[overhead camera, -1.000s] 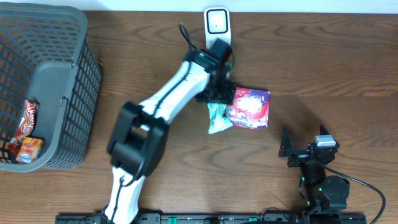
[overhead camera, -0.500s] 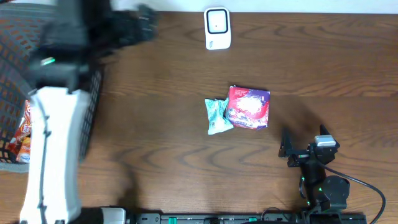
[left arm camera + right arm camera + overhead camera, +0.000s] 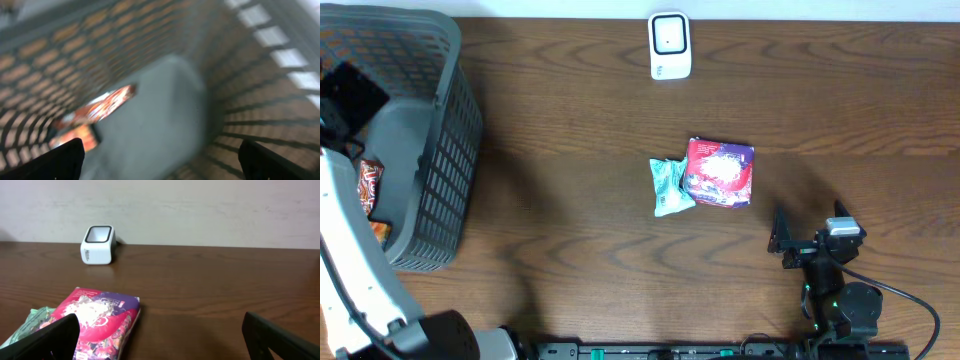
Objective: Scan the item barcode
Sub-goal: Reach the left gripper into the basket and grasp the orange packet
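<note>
The left gripper (image 3: 160, 157) hangs over the grey basket (image 3: 455, 140) at the left end of the table (image 3: 570, 250) and looks down into it. Its wrist picture is blurred, but the two fingers clearly stand wide apart, with nothing between them. Under it, on the basket floor, some orange-red snack packets (image 3: 107, 102) lie near one wall.

The right gripper (image 3: 162, 340) sits low near the front right part of the table. It is also spread wide and holds nothing.

In the middle of the table a red and purple packet (image 3: 720, 172) lies flat. A small green packet (image 3: 669, 186) touches its left edge. The white scanner (image 3: 670, 45) stands at the far edge, well apart from both packets, with its dark-rimmed window turned upward.
</note>
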{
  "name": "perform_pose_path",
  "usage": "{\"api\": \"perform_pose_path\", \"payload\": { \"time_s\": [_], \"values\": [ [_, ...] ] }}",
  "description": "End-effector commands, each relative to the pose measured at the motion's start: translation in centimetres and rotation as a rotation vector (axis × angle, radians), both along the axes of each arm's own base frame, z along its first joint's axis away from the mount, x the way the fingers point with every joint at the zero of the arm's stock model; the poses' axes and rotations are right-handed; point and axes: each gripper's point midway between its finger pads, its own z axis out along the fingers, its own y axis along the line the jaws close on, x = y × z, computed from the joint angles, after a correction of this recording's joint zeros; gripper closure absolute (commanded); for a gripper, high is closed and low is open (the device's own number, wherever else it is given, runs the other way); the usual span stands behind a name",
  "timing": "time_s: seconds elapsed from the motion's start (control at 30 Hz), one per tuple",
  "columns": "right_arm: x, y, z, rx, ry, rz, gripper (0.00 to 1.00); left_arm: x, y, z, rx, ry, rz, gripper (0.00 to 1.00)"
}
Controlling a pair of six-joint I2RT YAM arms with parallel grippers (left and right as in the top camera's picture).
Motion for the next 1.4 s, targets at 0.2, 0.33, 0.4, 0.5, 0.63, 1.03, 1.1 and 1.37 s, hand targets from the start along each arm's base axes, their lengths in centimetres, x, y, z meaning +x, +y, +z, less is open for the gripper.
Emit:
{"api": "perform_pose_path", "payload": {
  "time_s": [0.2, 0.33, 0.4, 0.5, 0.63, 1.03, 1.1, 1.37],
  "values": [
    [0.0, 0.1, -0.2, 0.014, 0.006, 0.004, 0.01, -5.1, 4.9, -12.3, 0.003, 0.416, 0.277, 0.02],
    [0.0, 0.1, -0.2, 0.014, 0.006, 0.004, 0.01, -5.6, 4.9, -15.4, -0.036, 0.502, 0.273, 0.02],
    [0.0, 0.1, -0.2, 0.014, 0.007, 0.003, 0.01, -6.0, 4.8, -16.9, -0.049, 0.544, 0.272, 0.02],
    [0.0, 0.1, -0.2, 0.014, 0.007, 0.003, 0.01, -7.7, 5.5, -18.7, -0.024, 0.630, 0.328, 0.02],
    [0.0, 0.1, -0.2, 0.014, 0.006, 0.004, 0.01, -9.2, 6.0, -21.0, -0.041, 0.697, 0.375, 0.02],
    [0.0, 0.1, -0.2, 0.014, 0.007, 0.003, 0.01, -9.8, 5.5, -26.0, -0.241, 0.708, 0.386, 0.05],
    [0.0, 0.1, -0.2, 0.014, 0.006, 0.004, 0.01, -9.8, 5.4, -26.5, -0.250, 0.709, 0.383, 0.20],
    [0.0, 0.1, -0.2, 0.014, 0.006, 0.004, 0.01, -10.5, 4.9, -26.5, -0.265, 0.739, 0.381, 0.92]
  ]
}}
